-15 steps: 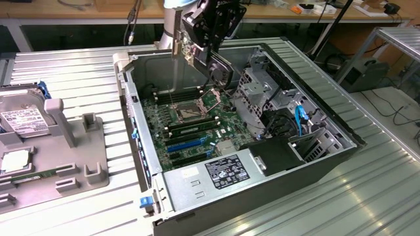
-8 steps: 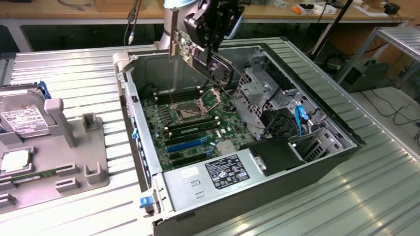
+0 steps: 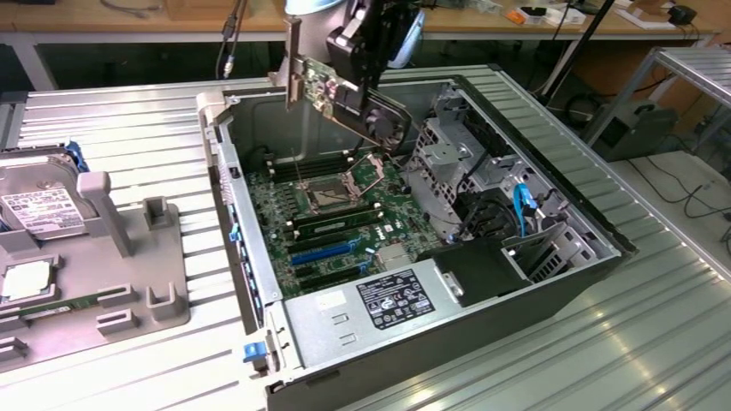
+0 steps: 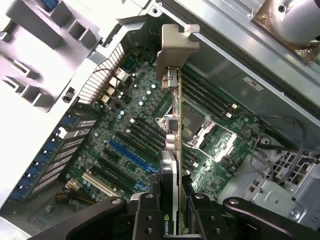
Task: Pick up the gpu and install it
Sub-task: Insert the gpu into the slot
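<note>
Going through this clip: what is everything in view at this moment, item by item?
gpu: one, green board with silvery bracket, held up over the far end of the open case
case: one, black and silver, lying open on the table
motherboard: one, green, inside the case
power supply: one, silver with a black label, near end of the case
cable: one, blue, by the drive cage on the exterior view's right
hard drive: one, silver with white label, on the fixture
fixture: one, grey, exterior view's left
table: one, ribbed metal, under everything
tool: one, black, closed on the gpu
</note>
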Robot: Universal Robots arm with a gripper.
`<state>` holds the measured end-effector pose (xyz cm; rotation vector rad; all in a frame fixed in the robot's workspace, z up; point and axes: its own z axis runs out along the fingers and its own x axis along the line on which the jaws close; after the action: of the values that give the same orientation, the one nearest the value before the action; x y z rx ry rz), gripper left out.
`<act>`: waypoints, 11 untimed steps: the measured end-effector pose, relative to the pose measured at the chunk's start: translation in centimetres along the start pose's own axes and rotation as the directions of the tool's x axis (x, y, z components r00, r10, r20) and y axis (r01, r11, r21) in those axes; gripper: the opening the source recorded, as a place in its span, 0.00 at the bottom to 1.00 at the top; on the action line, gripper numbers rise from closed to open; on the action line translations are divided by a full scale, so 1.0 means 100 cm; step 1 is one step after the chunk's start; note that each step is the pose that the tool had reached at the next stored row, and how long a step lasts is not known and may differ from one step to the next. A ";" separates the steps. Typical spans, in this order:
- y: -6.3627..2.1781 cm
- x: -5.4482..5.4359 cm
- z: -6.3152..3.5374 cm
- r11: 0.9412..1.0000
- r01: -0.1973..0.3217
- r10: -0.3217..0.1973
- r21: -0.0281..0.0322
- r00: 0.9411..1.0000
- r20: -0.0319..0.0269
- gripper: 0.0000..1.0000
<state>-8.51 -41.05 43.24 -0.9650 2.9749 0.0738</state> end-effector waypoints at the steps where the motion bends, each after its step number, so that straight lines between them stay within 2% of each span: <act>1: 0.0000 0.000 0.0000 1.000 0.014 -0.014 0.000 1.000 -0.001 0.27; 7: 0.0000 0.000 0.0000 0.998 0.062 -0.062 -0.002 0.998 -0.003 0.27; 11: 0.0000 0.000 0.0000 0.998 0.062 -0.062 -0.002 0.998 -0.003 0.27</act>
<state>-8.51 -41.05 43.24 -1.0580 2.9447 0.0744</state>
